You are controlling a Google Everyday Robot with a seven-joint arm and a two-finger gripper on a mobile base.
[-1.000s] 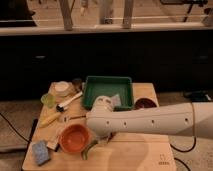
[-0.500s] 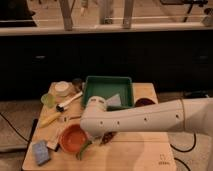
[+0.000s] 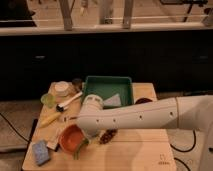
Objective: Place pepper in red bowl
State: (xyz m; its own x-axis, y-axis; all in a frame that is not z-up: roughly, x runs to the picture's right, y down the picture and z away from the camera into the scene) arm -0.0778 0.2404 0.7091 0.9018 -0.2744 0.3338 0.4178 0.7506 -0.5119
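Presently no legible writing anywhere; only a small dark mark (image 3: 161,162) near the front right corner of the wooden table (image 3: 135,155), unreadable. Gripper (image 3: 86,136) down at the lower end of the white arm (image 3: 135,116), over the right rim of the red bowl (image 3: 70,138), mostly hidden behind the arm's own wrist; fingers nearly closed, most likely holding something. Pepper (image 3: 80,149) just below the gripper, a green curved sliver at the bowl's front right edge, touching or overlapping the rim. Right of the gripper, close by, a dark reddish clump (image 3: 107,136) on the table. Behind the gripper, a green tray (image 3: 105,85) holding a pale sheet (image 3: 113,100), partly blocked by the arm. Left of the gripper: yellow elongated item (image 3: 50,119), brush (image 3: 69,101), green cup (image 3: 48,100), white round container (image 3: 62,88). Blue sponge (image 3: 41,152) to the lower left. Dark maroon bowl (image 3: 144,101) beyond the arm, mostly covered by it.
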